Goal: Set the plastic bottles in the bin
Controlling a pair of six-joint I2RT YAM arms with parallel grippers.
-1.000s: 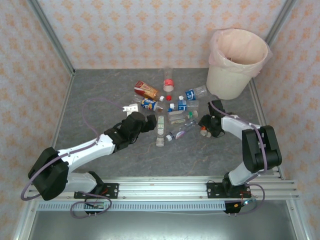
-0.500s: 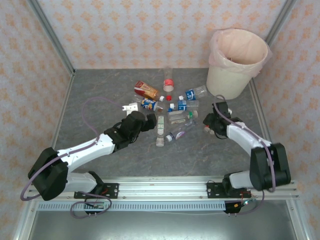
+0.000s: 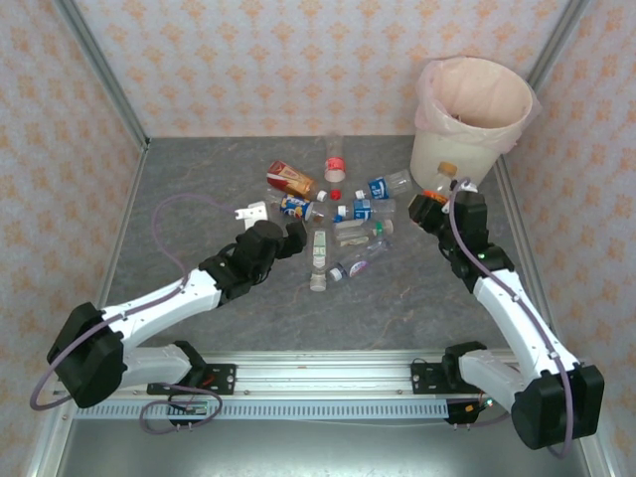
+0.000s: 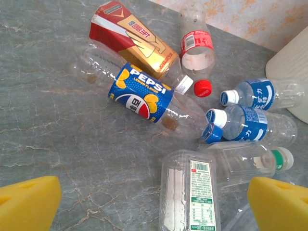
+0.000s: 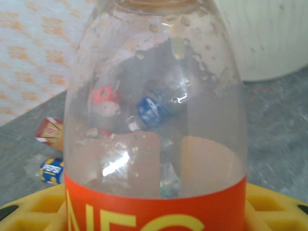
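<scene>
Bottle with an orange label [image 5: 156,110] is pinched in the right gripper [image 3: 432,199], cap up and just beside the bin [image 3: 437,149], likely ready to go over its rim. Other bottles [image 4: 142,94] lie heaped mid-table under the left gripper [image 3: 295,238], spread wide, probably to take one.

Pale walls [image 3: 298,60] with orange floral print enclose a grey marbled tabletop [image 3: 189,199].

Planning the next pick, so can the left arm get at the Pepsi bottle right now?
Probably yes: the open left end effector hovers just short of the Pepsi bottle, and nothing lies across it.
</scene>
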